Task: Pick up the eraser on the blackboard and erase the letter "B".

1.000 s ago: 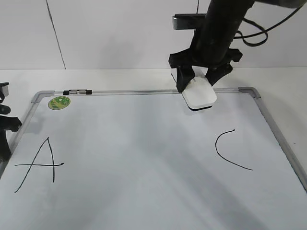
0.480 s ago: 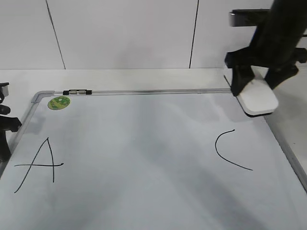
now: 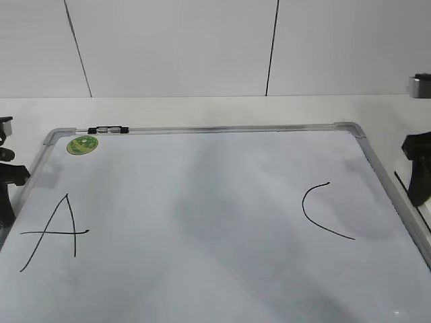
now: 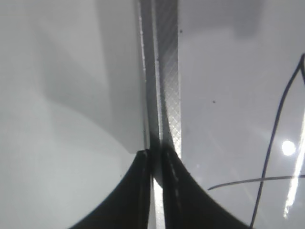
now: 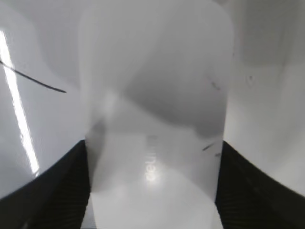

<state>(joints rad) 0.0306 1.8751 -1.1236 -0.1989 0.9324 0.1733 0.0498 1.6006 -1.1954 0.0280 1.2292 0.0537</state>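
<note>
My right gripper (image 5: 152, 162) is shut on the white eraser (image 5: 155, 109), whose grey print faces the camera. In the exterior view only part of that gripper (image 3: 419, 168) shows, at the right edge beside the blackboard (image 3: 202, 202), and the eraser is out of that view. The board carries a black "A" (image 3: 54, 229) at the left and a "C" (image 3: 320, 208) at the right. No letter "B" shows between them. My left gripper (image 4: 156, 160) is shut and empty over the board's left frame (image 4: 167, 71); it also shows in the exterior view (image 3: 8, 178).
A small black-and-silver marker (image 3: 108, 128) lies on the board's top frame at the left. A round green sticker (image 3: 83, 144) is just below it. A white tiled wall stands behind the table. Part of the "C" stroke (image 5: 38, 82) shows left of the eraser.
My right gripper has carried the eraser from above the board's top edge to the right, past the top right corner, and mostly out of the exterior view. The left arm has not moved.
</note>
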